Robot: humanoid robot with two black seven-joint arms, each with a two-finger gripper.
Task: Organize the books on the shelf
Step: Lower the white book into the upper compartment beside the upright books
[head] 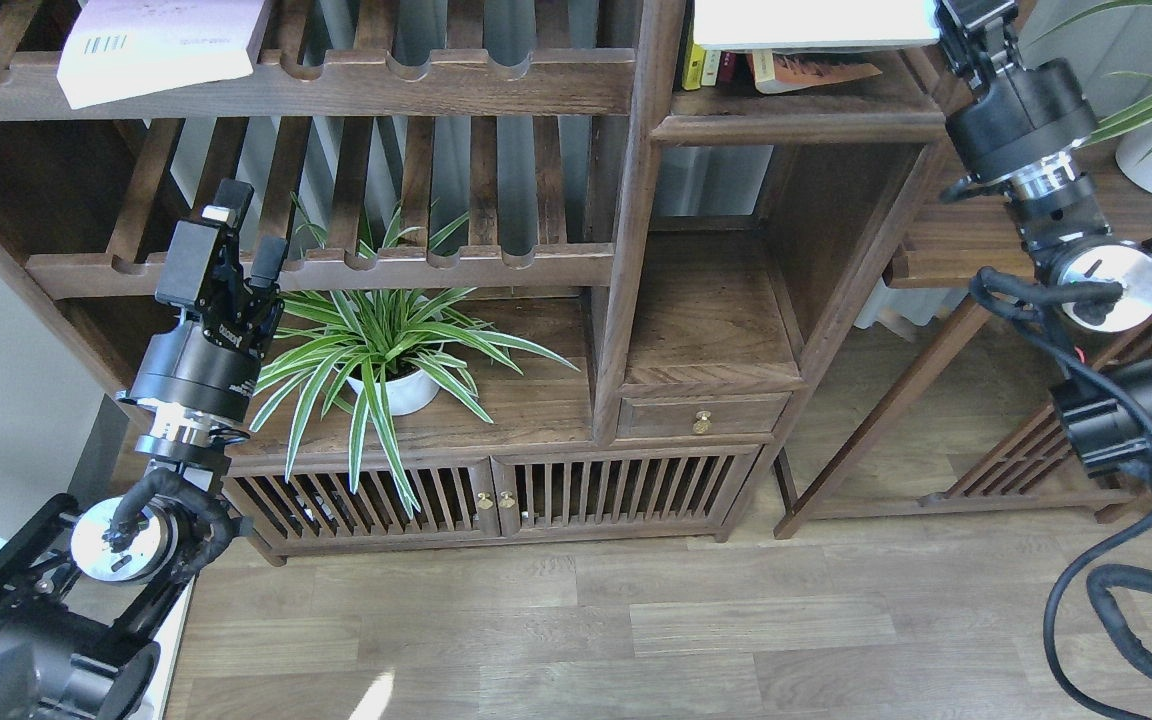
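A large white book (816, 22) lies flat at the top of the frame, raised above the solid walnut-brown shelf (796, 115), its thin page edge facing forward. Its right end meets the right tool (956, 18), whose fingertips are out of view at the top edge, so whether its fingers pinch the book cannot be told. Beneath the white book, a dark paperback with an orange-red cover (811, 70) rests flat on the shelf board, with a few upright spines (706, 62) in yellow and red to its left. The shelf is a smooth, flat board with a plain front edge.

Well apart, at the upper left, a pale lilac-white book with a barcode (161, 45) lies tilted across a slatted rack (336, 85) whose front rail has scalloped notches.

The left tool (241, 240) hovers in front of a lower slatted rack, its two black fingers spread apart and holding nothing. Just beside it, a striped green plant in a white pot (386, 355) stands on the cabinet top.
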